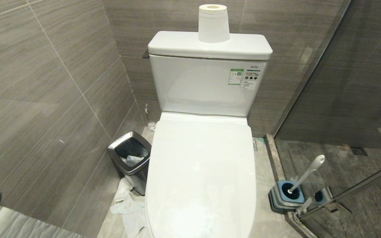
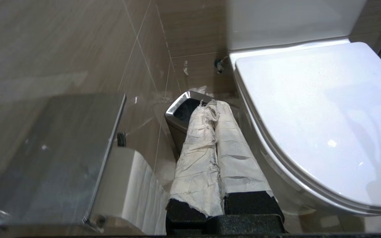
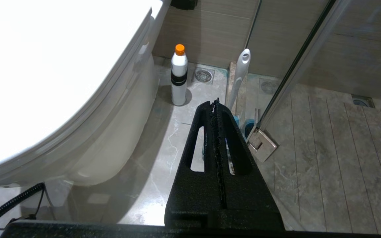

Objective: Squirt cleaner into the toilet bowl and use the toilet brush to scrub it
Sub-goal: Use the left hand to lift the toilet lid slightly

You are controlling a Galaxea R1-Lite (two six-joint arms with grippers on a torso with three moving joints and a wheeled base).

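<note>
Beside the toilet bowl [image 1: 200,178], lid down, cleaner [image 3: 179,75] and toilet brush [image 1: 304,175] wait untouched; my left gripper [image 2: 212,105] and right gripper [image 3: 215,103] are both pinched closed, empty; everything remains.

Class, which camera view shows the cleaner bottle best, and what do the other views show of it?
The right wrist view: the bottle stands upright on the floor beside the toilet, orange cap and black band plain. The head and left wrist views do not show it at all.

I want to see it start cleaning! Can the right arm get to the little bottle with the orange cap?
Probably yes. The bottle stands upright on open floor beside the toilet, with nothing between it and the right gripper. The gripper is shut, though, so it must open first.
</note>
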